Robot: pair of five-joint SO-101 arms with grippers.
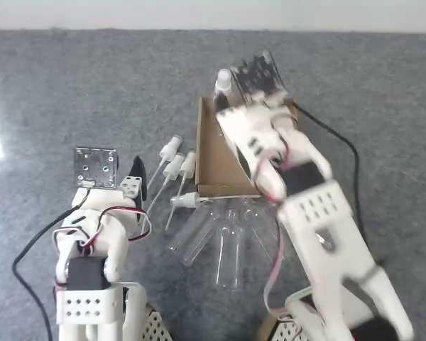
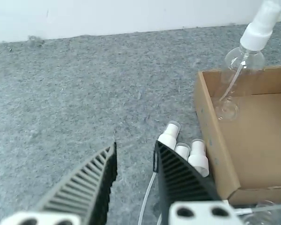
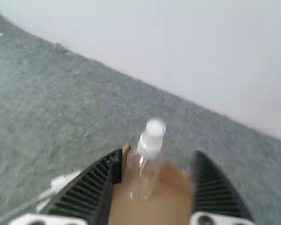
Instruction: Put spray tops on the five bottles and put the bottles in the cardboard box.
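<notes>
On my high feed the cardboard box (image 1: pixel 214 153) sits just past the table's centre toward 1 o'clock, on the grey felt-like table (image 1: pixel 92 85). My right arm is stretched out over the box. Its right gripper (image 3: pixel 158 153) hangs above the 12 o'clock end with the fingers about half open and closing. One capped bottle (image 1: pixel 223 83) stands between them, close to one finger and clear of the other, so nothing is pinched. From the left wrist camera that bottle leans a little. Its base is inside the box against the far wall, and its white spray head rises above the rim. My left gripper (image 2: pixel 135 147) is at about 8 o'clock from the box, low over the table. Its fingers are parted, with nothing between them but grey surface. Three loose spray tops (image 1: pixel 174 167) lie just beside the box's 9 o'clock wall, their dip tubes trailing toward 7 o'clock; a fourth lies at the box's near-left corner, its tube pointing toward 3 o'clock. The uncapped bottles (image 1: pixel 231 249) lie on their sides in a fan at the box's 6 o'clock end. I make out roughly four, though the clear plastic makes the count uncertain.
</notes>
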